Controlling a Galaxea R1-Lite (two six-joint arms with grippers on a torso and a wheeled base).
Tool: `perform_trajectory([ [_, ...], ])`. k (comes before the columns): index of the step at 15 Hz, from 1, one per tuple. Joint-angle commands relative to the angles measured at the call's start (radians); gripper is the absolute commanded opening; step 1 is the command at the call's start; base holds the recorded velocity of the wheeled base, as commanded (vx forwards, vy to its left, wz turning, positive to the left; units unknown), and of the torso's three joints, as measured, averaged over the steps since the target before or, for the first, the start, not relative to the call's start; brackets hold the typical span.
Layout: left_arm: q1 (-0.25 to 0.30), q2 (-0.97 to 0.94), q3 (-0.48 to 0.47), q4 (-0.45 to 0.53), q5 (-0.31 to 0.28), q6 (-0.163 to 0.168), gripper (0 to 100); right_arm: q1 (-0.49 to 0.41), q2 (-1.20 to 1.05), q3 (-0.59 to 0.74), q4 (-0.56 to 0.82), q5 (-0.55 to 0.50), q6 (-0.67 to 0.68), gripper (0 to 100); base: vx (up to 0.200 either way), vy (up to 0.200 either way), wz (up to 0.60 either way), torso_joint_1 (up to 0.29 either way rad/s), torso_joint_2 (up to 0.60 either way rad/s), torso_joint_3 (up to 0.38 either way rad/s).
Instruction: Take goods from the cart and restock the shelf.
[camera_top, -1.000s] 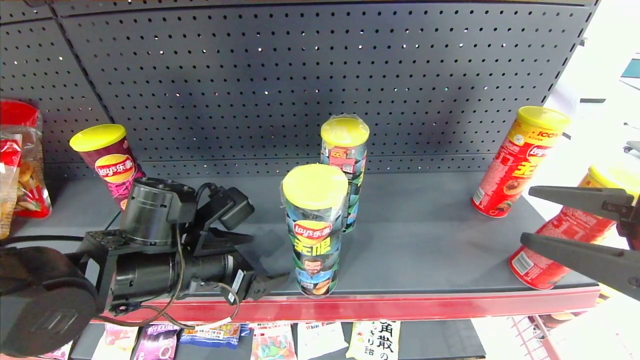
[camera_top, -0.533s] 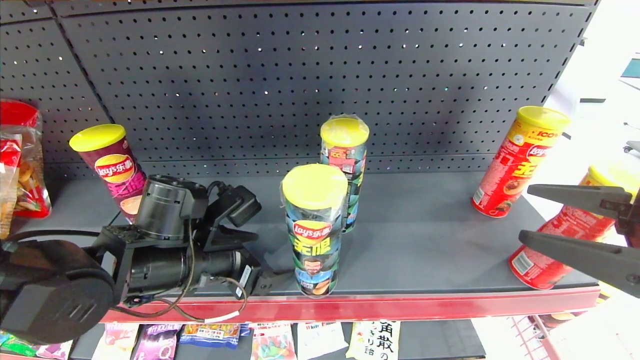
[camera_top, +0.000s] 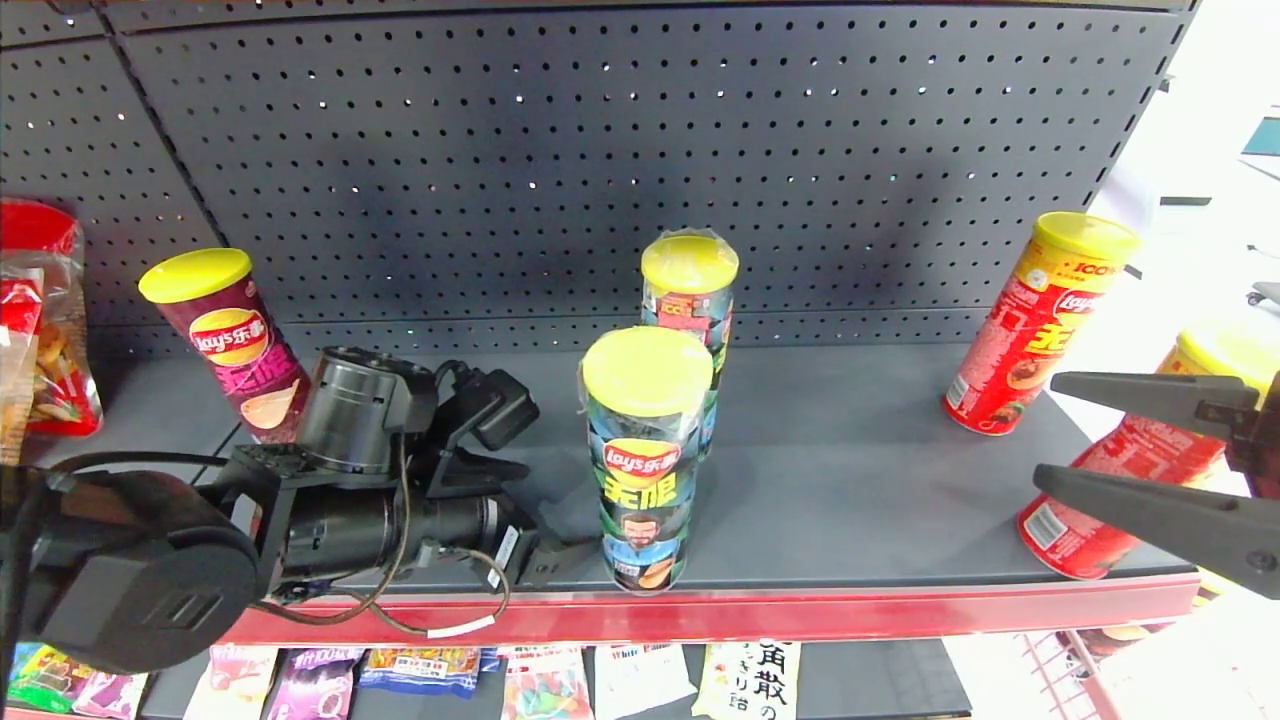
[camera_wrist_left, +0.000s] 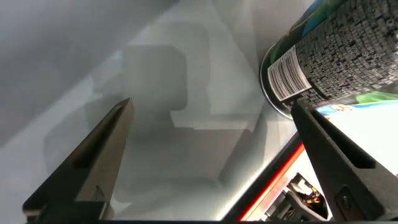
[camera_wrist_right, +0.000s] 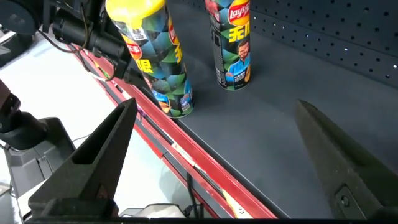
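tipping is the main risk here. the tall green-and-blue chip can with a yellow plastic lid (camera_top: 645, 470) stands upright at the front edge of the dark grey metal shelf (camera_top: 840, 480). the left gripper (camera_wrist_left: 211, 106), jaws spread wide and holding nothing, has one fingertip low at the can's base; contact cannot be told. a nudge that low on so narrow a cylinder could topple it over the red edge strip (camera_top: 800, 610), or into the matching can (camera_top: 690, 300) just behind it. its glossy film wrap looks slick, and the shelf is smooth painted sheet, so it may skid. the right gripper (camera_top: 1050, 427), also spread and empty, hangs well off on the can's far side, near two red cylindrical cans (camera_top: 1040, 320).
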Motion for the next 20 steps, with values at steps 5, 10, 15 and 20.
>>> perform_trajectory([
  [5,-0.01,0.045,-0.04,-0.001,0.001,-0.002,100,0.0,-0.003,0.006,0.0,0.0,-0.001,100,0.0,0.0,0.0,0.0,0.0,0.0],
  [10,-0.016,0.047,-0.04,-0.001,0.001,-0.002,100,0.0,0.0,0.006,0.0,0.0,-0.001,100,0.0,0.0,0.0,0.0,0.0,0.0],
  [15,-0.023,0.045,-0.042,-0.001,0.001,-0.002,100,0.0,0.0,0.007,0.0,0.0,-0.001,100,0.0,0.0,0.0,0.0,0.0,0.0],
  [20,-0.029,0.039,-0.036,-0.001,0.002,-0.005,100,0.0,0.002,0.01,0.001,0.0,-0.001,100,0.0,0.0,0.0,0.0,0.0,0.0],
])
